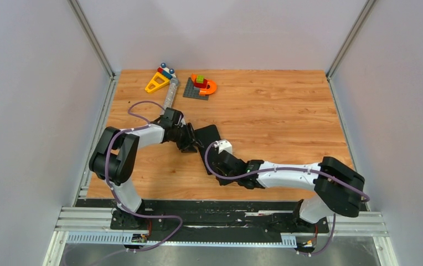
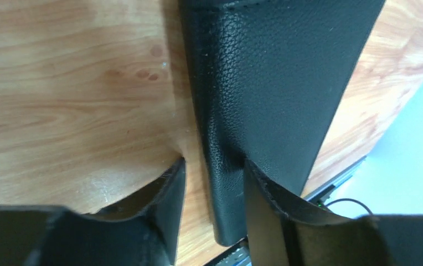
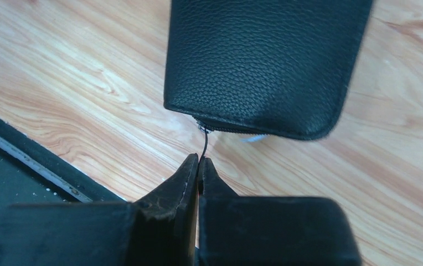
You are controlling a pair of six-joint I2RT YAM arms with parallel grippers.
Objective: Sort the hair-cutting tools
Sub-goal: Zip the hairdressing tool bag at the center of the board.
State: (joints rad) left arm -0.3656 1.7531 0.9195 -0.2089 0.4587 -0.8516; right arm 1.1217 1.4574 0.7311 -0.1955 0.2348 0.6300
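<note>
Hair-cutting tools: out of sight, maybe inside the black zip case (image 1: 208,137) mid-table. Right claw (image 3: 199,160) pinches its zip pull (image 3: 204,145) to tug it; left claw (image 2: 213,172) straddles the left edge, open.

Black grained-leather zip pouch (image 1: 208,136) in the middle of the wooden table (image 1: 287,111) is boxed in. The left gripper (image 2: 212,166) straddles its left edge, jaws apart. The right gripper (image 3: 199,160) pinches its thin black zip pull (image 3: 204,145) at the near end. Right of pouch: bare boards, wide lane. Far-left of pouch: grey cylinder (image 1: 170,94), yellow triangular toy block (image 1: 156,83) and grey plate of coloured blocks (image 1: 200,87) stand in the way.
</note>
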